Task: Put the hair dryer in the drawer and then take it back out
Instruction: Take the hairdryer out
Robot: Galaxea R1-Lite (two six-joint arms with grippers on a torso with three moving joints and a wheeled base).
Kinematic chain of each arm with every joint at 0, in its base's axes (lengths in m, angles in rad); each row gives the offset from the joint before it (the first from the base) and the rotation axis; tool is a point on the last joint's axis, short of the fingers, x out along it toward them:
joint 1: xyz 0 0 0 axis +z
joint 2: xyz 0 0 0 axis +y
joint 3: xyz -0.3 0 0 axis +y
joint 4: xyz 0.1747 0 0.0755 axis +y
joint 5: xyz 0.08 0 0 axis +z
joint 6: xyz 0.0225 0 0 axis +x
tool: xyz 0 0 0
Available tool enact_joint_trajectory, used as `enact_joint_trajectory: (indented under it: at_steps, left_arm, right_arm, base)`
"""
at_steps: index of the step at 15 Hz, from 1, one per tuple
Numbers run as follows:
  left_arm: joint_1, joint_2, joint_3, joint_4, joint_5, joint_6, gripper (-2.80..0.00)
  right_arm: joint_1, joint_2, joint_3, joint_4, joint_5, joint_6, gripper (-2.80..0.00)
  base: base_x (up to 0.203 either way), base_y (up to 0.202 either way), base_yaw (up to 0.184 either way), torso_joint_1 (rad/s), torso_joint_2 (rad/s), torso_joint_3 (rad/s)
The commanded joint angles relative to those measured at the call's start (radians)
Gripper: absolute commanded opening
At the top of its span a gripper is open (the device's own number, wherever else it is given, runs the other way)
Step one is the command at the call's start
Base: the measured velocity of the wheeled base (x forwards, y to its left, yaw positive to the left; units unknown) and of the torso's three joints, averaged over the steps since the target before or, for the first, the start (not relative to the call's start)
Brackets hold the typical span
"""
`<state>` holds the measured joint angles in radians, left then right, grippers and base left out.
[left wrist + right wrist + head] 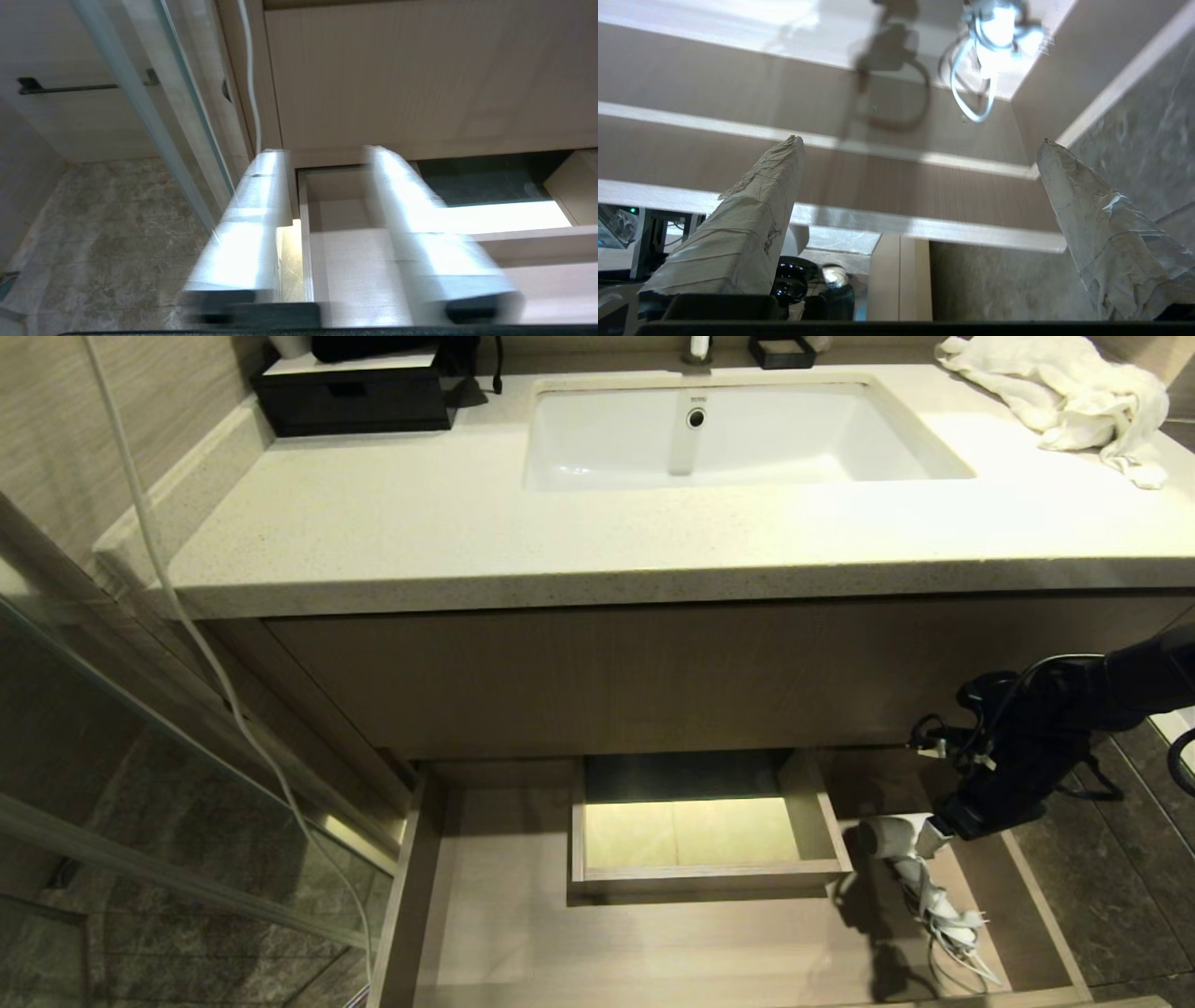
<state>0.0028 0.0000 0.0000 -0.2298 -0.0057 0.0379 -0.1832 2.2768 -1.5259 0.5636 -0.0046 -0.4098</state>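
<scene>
I see the white dryer, cord wound round its handle, lying at the drawer's right edge. My right end effector gapes empty above; left end effector stands part-spread. Stone bench, tiled floor.

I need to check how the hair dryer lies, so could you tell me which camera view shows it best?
The head view shows it best: the hair dryer lies in the open drawer near its right wall, barrel and wound cord visible, just below the right gripper. The right wrist view catches only a glaring part of it with cord loops. The left wrist view misses it.
</scene>
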Motion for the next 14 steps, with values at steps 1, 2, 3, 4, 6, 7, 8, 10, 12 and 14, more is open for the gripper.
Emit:
enact_joint_trajectory:
  at_steps: [1, 2, 3, 4, 6, 7, 8, 10, 12, 14]
  left_arm:
    - [0.0, 0.0, 0.04, 0.0, -0.005, 0.012, -2.8]
    - [0.0, 0.0, 0.04, -0.002, -0.003, 0.014, -2.8]
    - [0.0, 0.0, 0.04, 0.001, -0.005, 0.013, -2.8]
    - [0.0, 0.0, 0.04, 0.002, -0.002, 0.003, -2.8]
    - [0.0, 0.0, 0.04, 0.001, 0.0, -0.003, -2.8]
    - [0.0, 0.0, 0.04, 0.002, -0.002, -0.001, -2.8]
    - [0.0, 0.0, 0.04, 0.001, 0.0, -0.001, -2.8]
    - [0.0, 0.0, 0.04, -0.002, 0.001, 0.004, -2.8]
    - [0.0, 0.0, 0.04, -0.002, -0.005, 0.016, -2.8]
    - [0.0, 0.0, 0.04, 0.001, -0.005, 0.011, -2.8]
  right_arm:
    - [-0.002, -0.009, 0.022, 0.004, 0.001, -0.003, 0.0]
    - [-0.002, -0.013, 0.027, 0.005, 0.003, -0.003, 0.0]
    - [-0.001, -0.013, 0.027, 0.004, 0.002, -0.003, 0.0]
    - [-0.002, -0.014, 0.028, 0.004, 0.002, -0.003, 0.0]
    - [-0.002, -0.022, 0.03, 0.005, 0.002, -0.001, 0.0]
    - [-0.001, -0.026, 0.032, 0.005, 0.002, -0.001, 0.0]
    - [-0.001, -0.031, 0.032, 0.005, 0.002, 0.0, 0.0]
    - [0.004, -0.034, 0.033, 0.005, 0.003, 0.002, 0.0]
    - [0.009, -0.034, 0.033, 0.004, 0.003, 0.002, 0.0]
    - [0.013, -0.033, 0.032, 0.004, 0.002, 0.007, 0.0]
  base:
    - [0.0, 0.0, 0.0, 0.0, 0.0, 0.0]
    - [0.0, 0.0, 0.0, 0.0, 0.0, 0.0]
    - [0.0, 0.0, 0.0, 0.0, 0.0, 0.0]
    - [0.0, 0.0, 0.0, 0.0, 0.0, 0.0]
    - [0.0, 0.0, 0.0, 0.0, 0.0, 0.0]
    - [0.0, 0.0, 0.0, 0.0, 0.0, 0.0]
    - [0.0, 0.0, 0.0, 0.0, 0.0, 0.0]
    - [0.0, 0.0, 0.0, 0.0, 0.0, 0.0]
    - [0.0, 0.0, 0.0, 0.0, 0.0, 0.0]
    - [0.0, 0.0, 0.0, 0.0, 0.0, 0.0]
